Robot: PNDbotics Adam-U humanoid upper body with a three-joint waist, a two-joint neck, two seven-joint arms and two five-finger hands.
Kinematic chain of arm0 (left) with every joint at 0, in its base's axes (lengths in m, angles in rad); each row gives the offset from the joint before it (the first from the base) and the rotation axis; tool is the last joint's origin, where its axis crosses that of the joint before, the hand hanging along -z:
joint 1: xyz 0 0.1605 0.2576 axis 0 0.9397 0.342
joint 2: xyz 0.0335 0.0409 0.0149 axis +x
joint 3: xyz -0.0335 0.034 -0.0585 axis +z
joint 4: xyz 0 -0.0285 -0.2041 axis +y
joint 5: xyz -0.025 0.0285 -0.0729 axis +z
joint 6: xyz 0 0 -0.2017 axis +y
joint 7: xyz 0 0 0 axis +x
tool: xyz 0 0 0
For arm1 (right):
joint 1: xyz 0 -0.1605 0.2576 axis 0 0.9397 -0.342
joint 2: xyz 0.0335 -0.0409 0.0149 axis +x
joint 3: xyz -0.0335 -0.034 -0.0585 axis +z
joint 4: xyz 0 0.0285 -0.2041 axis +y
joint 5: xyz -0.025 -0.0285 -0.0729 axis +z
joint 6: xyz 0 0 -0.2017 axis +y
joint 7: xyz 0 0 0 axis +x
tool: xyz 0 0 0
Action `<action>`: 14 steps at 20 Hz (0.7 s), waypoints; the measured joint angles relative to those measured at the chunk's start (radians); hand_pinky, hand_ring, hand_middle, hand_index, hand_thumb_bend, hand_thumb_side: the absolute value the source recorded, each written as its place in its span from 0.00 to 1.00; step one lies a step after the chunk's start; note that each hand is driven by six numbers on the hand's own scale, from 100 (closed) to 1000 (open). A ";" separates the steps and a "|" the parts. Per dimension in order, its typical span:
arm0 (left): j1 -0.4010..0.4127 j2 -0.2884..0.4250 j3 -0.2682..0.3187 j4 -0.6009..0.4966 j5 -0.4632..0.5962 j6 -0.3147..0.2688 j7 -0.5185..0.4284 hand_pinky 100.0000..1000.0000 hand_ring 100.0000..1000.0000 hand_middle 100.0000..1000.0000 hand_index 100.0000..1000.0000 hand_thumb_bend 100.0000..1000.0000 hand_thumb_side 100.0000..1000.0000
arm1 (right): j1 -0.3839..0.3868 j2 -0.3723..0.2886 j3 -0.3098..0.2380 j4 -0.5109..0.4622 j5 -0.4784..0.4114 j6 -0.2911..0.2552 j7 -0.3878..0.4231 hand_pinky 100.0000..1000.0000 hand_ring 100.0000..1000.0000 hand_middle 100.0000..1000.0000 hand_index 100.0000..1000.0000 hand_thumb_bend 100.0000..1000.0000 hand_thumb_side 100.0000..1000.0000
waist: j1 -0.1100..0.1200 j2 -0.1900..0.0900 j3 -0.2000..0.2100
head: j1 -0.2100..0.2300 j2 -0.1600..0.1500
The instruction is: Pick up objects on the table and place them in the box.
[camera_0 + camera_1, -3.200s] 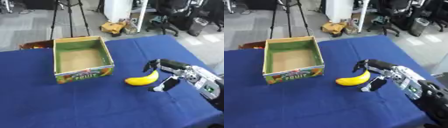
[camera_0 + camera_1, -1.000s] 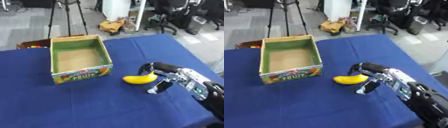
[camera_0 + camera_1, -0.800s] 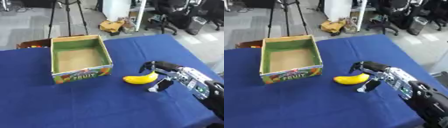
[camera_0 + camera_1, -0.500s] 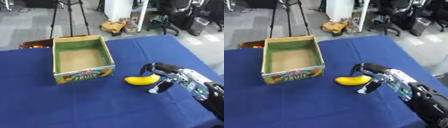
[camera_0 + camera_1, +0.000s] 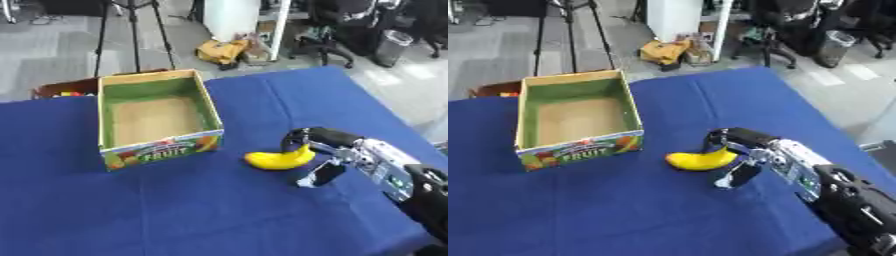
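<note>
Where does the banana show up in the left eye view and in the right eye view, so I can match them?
Left eye view: the banana lies right of centre on the blue table, at the right hand's fingertips.
Right eye view: the banana sits near the centre, shifted leftward.
Shared landmark: the box with the FRUIT label, up-left of the banana in both.

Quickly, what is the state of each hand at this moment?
Right hand: fingers open at the end of the banana, which lies on the table.
Left hand: not in view.
</note>
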 measured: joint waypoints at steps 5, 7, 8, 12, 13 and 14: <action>0.000 0.000 0.000 0.000 0.000 0.000 0.000 0.41 0.58 0.46 0.34 0.83 0.47 | 0.000 0.000 0.000 0.006 0.007 -0.005 0.000 0.71 0.81 0.77 0.75 0.38 0.29 | 0.000 0.000 0.002 | -0.001 0.000; 0.000 0.000 0.000 0.000 0.000 0.000 0.000 0.41 0.58 0.46 0.34 0.83 0.47 | 0.000 0.000 0.000 0.007 0.009 -0.006 0.000 0.71 0.81 0.77 0.74 0.37 0.29 | 0.001 0.000 0.004 | -0.003 -0.001; 0.000 0.000 0.000 0.000 0.000 0.000 0.000 0.41 0.58 0.46 0.34 0.83 0.47 | 0.000 0.000 0.000 0.008 0.009 -0.006 0.001 0.71 0.81 0.77 0.74 0.36 0.29 | 0.001 0.000 0.005 | -0.004 -0.004; 0.000 0.000 0.000 0.000 0.000 0.001 -0.001 0.41 0.58 0.46 0.34 0.83 0.47 | 0.002 0.000 0.000 0.012 0.016 -0.008 0.001 0.71 0.81 0.77 0.73 0.34 0.29 | 0.002 0.000 0.007 | -0.008 -0.008; 0.000 0.000 0.000 0.000 0.000 0.001 -0.001 0.41 0.58 0.46 0.34 0.82 0.47 | 0.004 0.000 0.000 0.012 0.016 -0.008 0.001 0.71 0.81 0.77 0.72 0.34 0.29 | 0.003 0.000 0.008 | -0.008 -0.008; 0.000 0.000 0.000 0.000 0.000 0.001 -0.001 0.41 0.58 0.46 0.34 0.83 0.47 | 0.005 0.000 0.001 0.012 0.017 -0.009 0.001 0.71 0.81 0.77 0.72 0.33 0.29 | 0.004 0.000 0.009 | -0.008 -0.008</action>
